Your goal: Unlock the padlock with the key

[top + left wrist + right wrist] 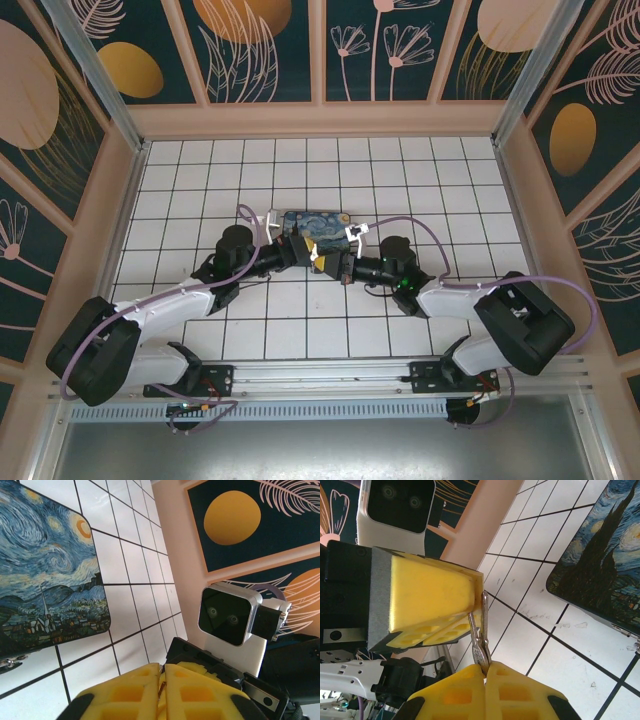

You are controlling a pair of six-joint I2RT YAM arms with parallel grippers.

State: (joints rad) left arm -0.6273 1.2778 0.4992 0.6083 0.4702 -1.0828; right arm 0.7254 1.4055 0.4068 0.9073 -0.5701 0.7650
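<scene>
Both arms meet mid-table, and the key (pixel 480 640) hangs off the tiles between them, just on the near side of the painted box (pixel 312 222). The right gripper (pixel 485 670) is clenched on one end, and the left gripper (pixel 162 672) is still closing on the other, a thin brassy edge showing between its pads. The padlock I can't pick out. The danger, I'd say, is two grips on one slim piece: any mismatch in motion could bend it or flick it onto the tiled table (pixel 300 170). The wrists crowd each other and the box edge sits close on the far side. Open tiles spread left, right and far, with the walls well apart.
</scene>
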